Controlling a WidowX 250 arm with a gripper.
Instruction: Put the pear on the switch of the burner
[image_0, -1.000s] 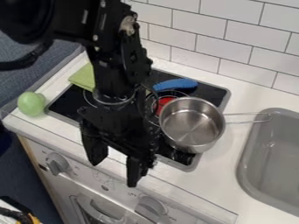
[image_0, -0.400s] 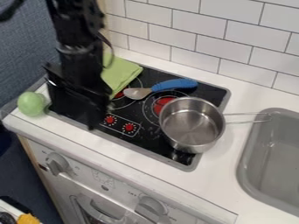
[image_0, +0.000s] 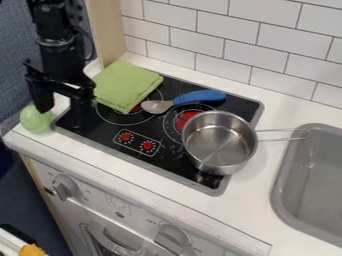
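ok so green pear (image_0: 33, 121) sitting on white bench (image_0: 287, 107) just beside black cooktop (image_0: 100, 132), gripper (image_0: 61, 104) hanging right by it, jaws released, pretty wide apart, steel saucepan (image_0: 217, 142) plus blue-handled spoon (image_0: 200, 96) on cooktop, folded green cloth (image_0: 127, 85) too

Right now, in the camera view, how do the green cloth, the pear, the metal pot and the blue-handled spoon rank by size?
1. Metal pot, largest even without its handle
2. Green cloth
3. Blue-handled spoon and pear: unsure, since the pincer partly covers the pear
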